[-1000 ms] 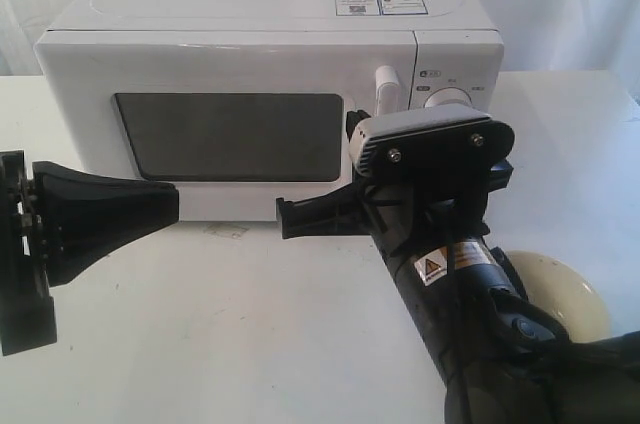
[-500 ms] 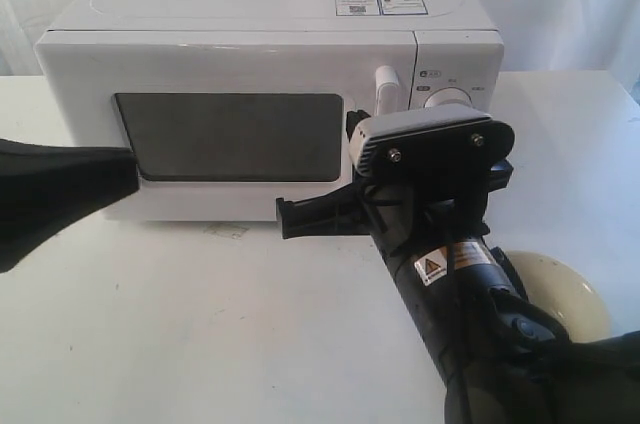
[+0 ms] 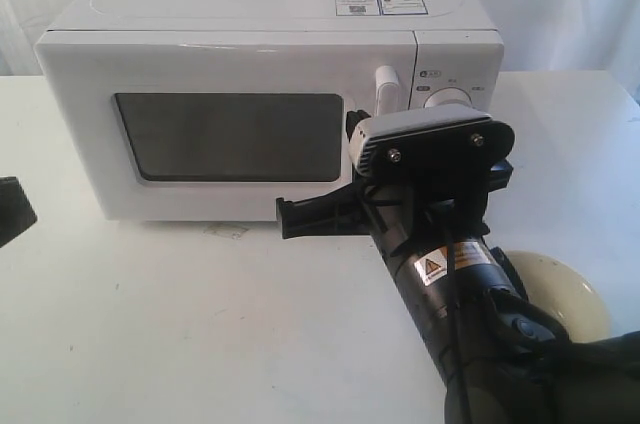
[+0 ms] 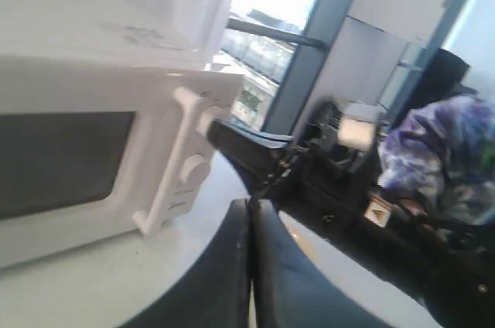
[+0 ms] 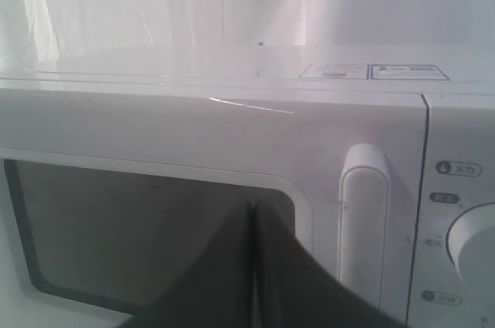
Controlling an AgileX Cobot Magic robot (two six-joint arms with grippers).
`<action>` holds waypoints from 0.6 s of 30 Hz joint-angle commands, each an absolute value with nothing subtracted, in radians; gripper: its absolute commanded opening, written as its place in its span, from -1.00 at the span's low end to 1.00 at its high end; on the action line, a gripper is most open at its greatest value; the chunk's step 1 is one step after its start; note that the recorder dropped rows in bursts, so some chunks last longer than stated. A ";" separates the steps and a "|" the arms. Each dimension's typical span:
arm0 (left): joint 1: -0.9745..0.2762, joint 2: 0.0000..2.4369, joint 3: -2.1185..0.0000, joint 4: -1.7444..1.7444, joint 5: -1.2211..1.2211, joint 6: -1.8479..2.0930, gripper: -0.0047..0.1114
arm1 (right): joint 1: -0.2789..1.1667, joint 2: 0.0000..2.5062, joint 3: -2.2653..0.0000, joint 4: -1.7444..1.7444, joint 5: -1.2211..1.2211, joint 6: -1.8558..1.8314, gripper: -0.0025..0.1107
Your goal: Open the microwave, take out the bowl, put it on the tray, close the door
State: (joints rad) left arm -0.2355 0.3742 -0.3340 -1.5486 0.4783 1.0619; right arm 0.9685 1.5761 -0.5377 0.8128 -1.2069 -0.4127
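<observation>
Door (image 3: pixel 230 134) seen shut | bowl (image 3: pixel 565 294) judged already out, tray not seen | left gripper (image 4: pixel 250 216) and right gripper (image 5: pixel 250 220) closed, empty.

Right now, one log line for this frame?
door: closed | right gripper: shut, facing door beside handle | left gripper: shut, off to left

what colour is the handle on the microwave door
White, same as the door; the handle shows best in the right wrist view.

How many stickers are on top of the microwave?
2, side by side on the microwave top, toward its right end: a white sticker and, right of it in the exterior view, a blue-trimmed sticker. None look hidden.
</observation>
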 commanded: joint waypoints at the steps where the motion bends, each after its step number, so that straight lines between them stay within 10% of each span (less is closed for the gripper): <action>1: -0.232 0.365 -0.280 -1.568 0.394 0.975 -0.92 | 0.971 1.568 -0.534 0.814 -1.216 -0.422 -0.96; 18: -0.153 0.075 -0.269 -1.042 0.383 0.612 -0.92 | 0.971 1.568 -0.534 0.814 -1.216 -0.430 -0.96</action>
State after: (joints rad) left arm -0.1783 0.1044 -0.2740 -1.2432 0.3818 0.8300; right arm 0.9685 1.5761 -0.5377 0.8128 -1.2069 -0.4204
